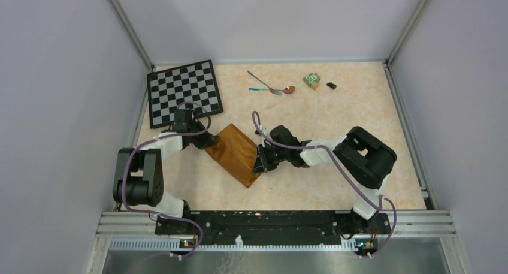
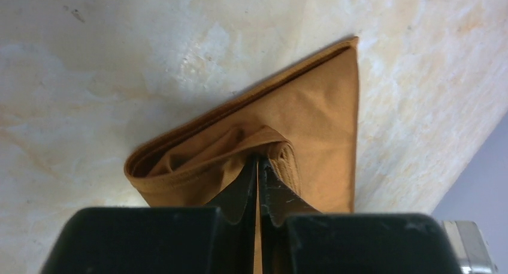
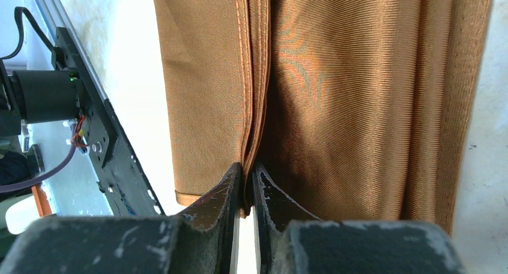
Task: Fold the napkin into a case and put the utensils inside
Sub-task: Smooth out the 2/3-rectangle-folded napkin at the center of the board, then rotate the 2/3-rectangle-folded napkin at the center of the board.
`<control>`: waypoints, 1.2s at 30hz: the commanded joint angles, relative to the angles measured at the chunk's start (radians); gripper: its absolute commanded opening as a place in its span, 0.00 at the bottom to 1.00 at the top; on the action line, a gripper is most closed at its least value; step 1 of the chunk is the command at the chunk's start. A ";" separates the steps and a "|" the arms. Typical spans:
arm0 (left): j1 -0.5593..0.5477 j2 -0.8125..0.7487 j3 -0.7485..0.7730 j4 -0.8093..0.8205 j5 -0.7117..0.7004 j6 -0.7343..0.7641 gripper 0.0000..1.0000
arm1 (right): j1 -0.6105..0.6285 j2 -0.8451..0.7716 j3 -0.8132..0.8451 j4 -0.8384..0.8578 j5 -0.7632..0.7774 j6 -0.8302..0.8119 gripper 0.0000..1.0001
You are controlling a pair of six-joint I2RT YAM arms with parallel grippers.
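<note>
Resting on marbled beige table (image 1: 335, 118), napkin (image 1: 235, 154), grey walls (image 1: 269, 22)

The left arm (image 1: 157, 147) reaches forward from its base with its elbow folded out to the left. The left end effector (image 1: 211, 141) is held low, its jaws pressed nearly together on a fold of the napkin (image 1: 235, 153). The right arm (image 1: 323, 151) bends inward toward the left. The right end effector (image 1: 261, 161) is also low, its jaws pinching the napkin's opposite edge.
</note>
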 commanded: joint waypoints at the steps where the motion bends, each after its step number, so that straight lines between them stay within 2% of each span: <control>1: 0.008 0.073 0.026 0.076 -0.046 -0.012 0.05 | -0.008 -0.004 0.032 0.010 -0.012 -0.019 0.10; 6: 0.007 0.117 0.027 0.091 -0.070 -0.018 0.03 | -0.007 -0.006 0.013 0.013 -0.010 -0.011 0.11; 11: -0.011 0.059 0.035 0.038 -0.090 0.025 0.04 | 0.001 0.000 -0.012 0.045 -0.012 0.037 0.13; 18: -0.023 -0.025 0.073 -0.052 -0.053 0.105 0.14 | 0.004 0.002 -0.035 0.073 0.012 0.094 0.13; 25: -0.041 -0.118 0.068 -0.104 0.031 0.116 0.19 | 0.004 -0.068 -0.015 -0.004 0.023 0.072 0.26; 28: -0.058 -0.153 0.033 -0.105 0.049 0.095 0.19 | 0.004 -0.103 -0.004 -0.050 0.048 0.058 0.36; 36: -0.112 -0.131 -0.046 -0.038 0.054 0.041 0.13 | 0.007 -0.131 0.007 -0.149 0.122 0.002 0.39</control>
